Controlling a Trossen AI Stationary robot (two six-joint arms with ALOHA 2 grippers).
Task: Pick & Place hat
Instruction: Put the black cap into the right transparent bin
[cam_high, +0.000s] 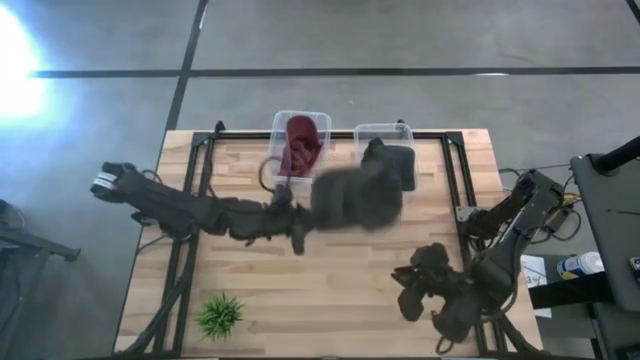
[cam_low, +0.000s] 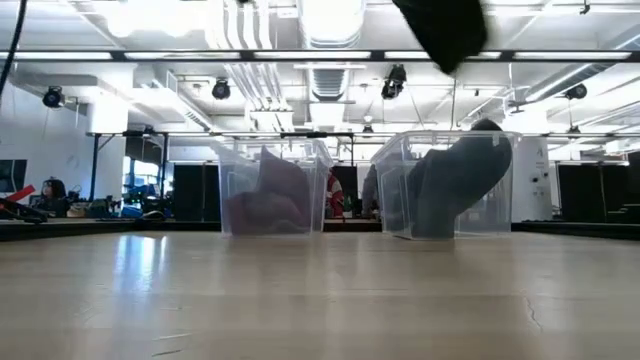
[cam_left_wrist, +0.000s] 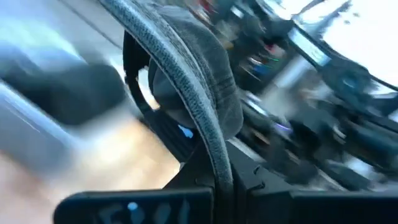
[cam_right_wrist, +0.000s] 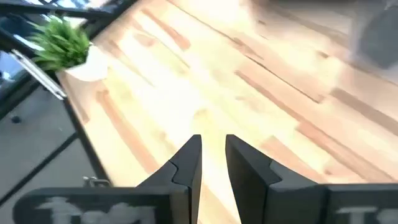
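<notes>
A grey hat is up in the air over the table's middle, just in front of two clear bins at the far edge. In the low view the grey hat shows only at the picture's top. My left gripper is shut on it; in the left wrist view the hat fills the middle. The left bin holds a red hat. The right bin holds a dark grey hat. My right gripper waits near the table's right near corner, narrowly open over bare wood. My left gripper pinches the hat's stitched brim edge between its two fingers. It comes from the table's left, and the hat spreads out to the right of the fingers. The hat is lifted clear of the table.
A small green plant stands near the table's left near corner, also visible in the right wrist view as the plant. Bare wood lies between the two arms. Black frame rails run along the table's sides.
</notes>
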